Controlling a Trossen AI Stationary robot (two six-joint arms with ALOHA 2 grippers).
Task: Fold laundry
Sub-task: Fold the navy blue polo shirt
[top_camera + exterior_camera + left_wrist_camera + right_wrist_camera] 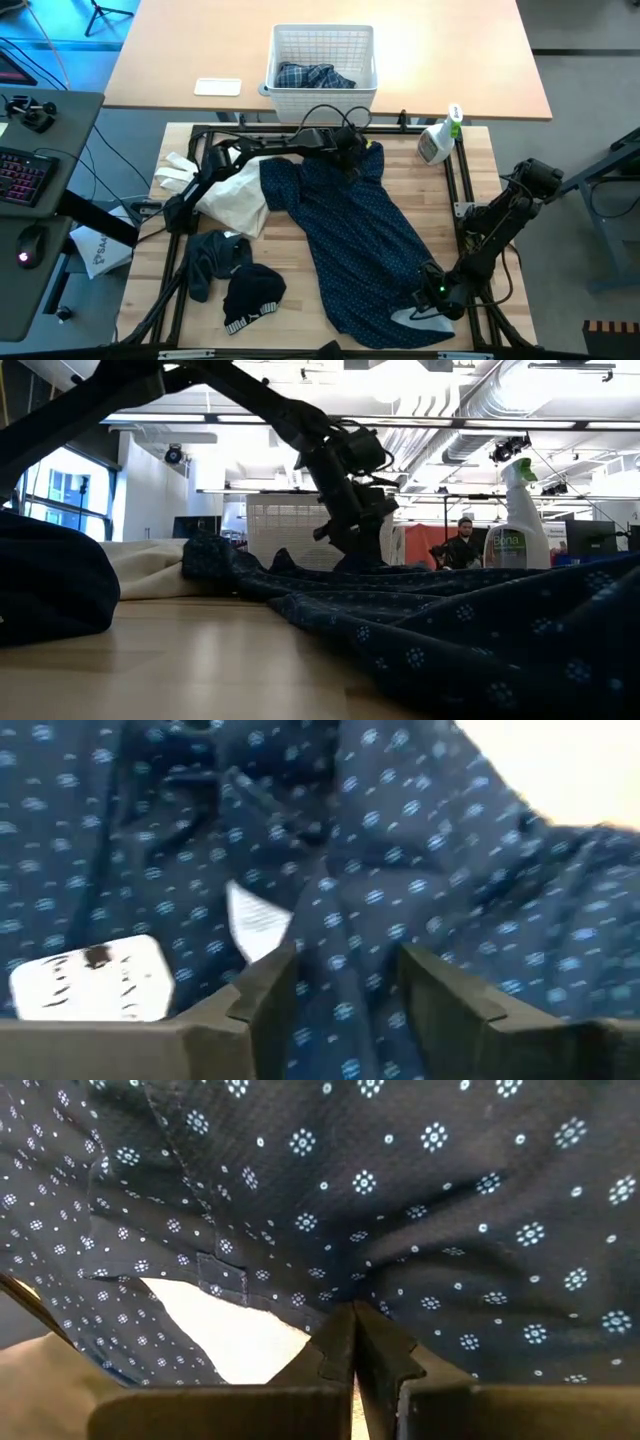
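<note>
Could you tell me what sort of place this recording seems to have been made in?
Probably a robotics lab or open workshop, not a home. The wooden table sits inside a black frame with arms mounted on it, a keyboard lies on a desk alongside, and exposed ceiling ducts run over a big open room.

Right tool pinching dotted navy fabric

The right tool (352, 1330) is clamping its fingers together on the navy shirt (420, 1200), which is draping just ahead of it.

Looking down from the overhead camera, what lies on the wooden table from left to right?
Cream cloth → navy dotted shirt → spray bottle. The small dark pieces sit below the cream cloth, so I leave them out of the order.
</note>
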